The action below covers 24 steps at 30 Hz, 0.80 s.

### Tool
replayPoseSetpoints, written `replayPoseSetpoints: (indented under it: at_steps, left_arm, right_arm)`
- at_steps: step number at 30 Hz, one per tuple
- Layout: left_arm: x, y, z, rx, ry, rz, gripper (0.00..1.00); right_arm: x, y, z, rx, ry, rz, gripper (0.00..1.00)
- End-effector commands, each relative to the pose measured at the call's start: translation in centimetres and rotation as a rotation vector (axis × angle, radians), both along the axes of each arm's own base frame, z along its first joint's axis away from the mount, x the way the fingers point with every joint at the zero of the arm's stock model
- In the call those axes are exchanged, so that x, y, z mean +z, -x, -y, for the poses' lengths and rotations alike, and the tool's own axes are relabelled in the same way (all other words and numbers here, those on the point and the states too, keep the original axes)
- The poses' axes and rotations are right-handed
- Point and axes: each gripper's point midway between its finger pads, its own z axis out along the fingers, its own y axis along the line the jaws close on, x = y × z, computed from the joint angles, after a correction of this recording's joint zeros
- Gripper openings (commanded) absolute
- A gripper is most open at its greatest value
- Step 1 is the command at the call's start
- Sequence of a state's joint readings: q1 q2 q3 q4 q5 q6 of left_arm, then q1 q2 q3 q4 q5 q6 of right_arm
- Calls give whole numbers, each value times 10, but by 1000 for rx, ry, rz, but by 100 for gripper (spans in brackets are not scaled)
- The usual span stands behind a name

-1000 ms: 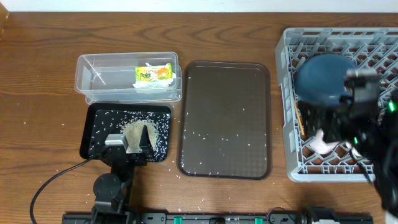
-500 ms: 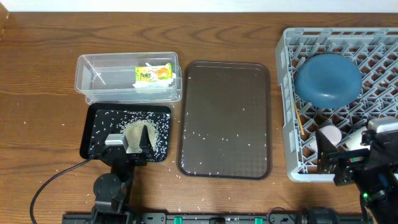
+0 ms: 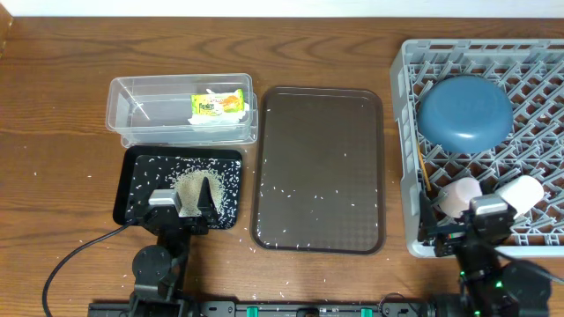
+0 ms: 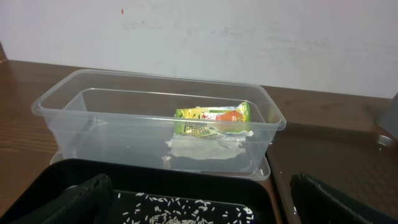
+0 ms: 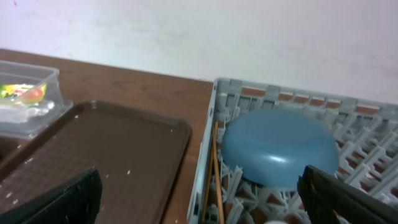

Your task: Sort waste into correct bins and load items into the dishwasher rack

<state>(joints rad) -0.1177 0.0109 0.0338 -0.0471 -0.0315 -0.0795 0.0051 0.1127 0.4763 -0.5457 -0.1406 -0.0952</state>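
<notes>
The left pincer (image 3: 187, 201) is spread wide, empty, low over the black tray (image 3: 141, 167), where most rice grains (image 3: 225, 176) are gathered. The right pincer (image 5: 202, 202), equally spread, is poised at the dishwasher rack's (image 3: 414, 62) near edge, just beside the cups (image 3: 458, 195). The bowl (image 3: 464, 112) and chopsticks (image 5: 214, 168) are racked beyond. The wrapper (image 3: 218, 104) is binned in the clear tub (image 3: 123, 97). Stray grains on the brown serving tray (image 3: 317, 132) could be spilled onto the surface (image 3: 53, 70) if it were tilted, and the cups could be toppled by a careless swing.

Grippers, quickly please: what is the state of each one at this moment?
Left gripper: open, holding nothing.
Right gripper: open, holding nothing.
</notes>
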Motion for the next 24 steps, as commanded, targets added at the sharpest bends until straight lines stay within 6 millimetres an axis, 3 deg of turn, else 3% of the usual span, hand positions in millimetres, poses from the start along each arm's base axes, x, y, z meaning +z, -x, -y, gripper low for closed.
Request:
replayPoseSetpoints:
  at_steps: [1, 6, 16, 24]
  left_arm:
    - [-18, 0, -3, 15, 2, -42, 94]
    - [-18, 0, -3, 15, 2, -42, 93]
    - [-18, 0, -3, 15, 2, -42, 94]
    - [-18, 0, -3, 15, 2, -42, 93]
  right_arm:
    - [-20, -2, -2, 11, 14, 25, 99]
    - [-47, -13, -3, 16, 14, 22, 99]
    - [-79, -37, -4, 17, 13, 106, 99]
    - [-82, -39, -4, 15, 13, 123, 99]
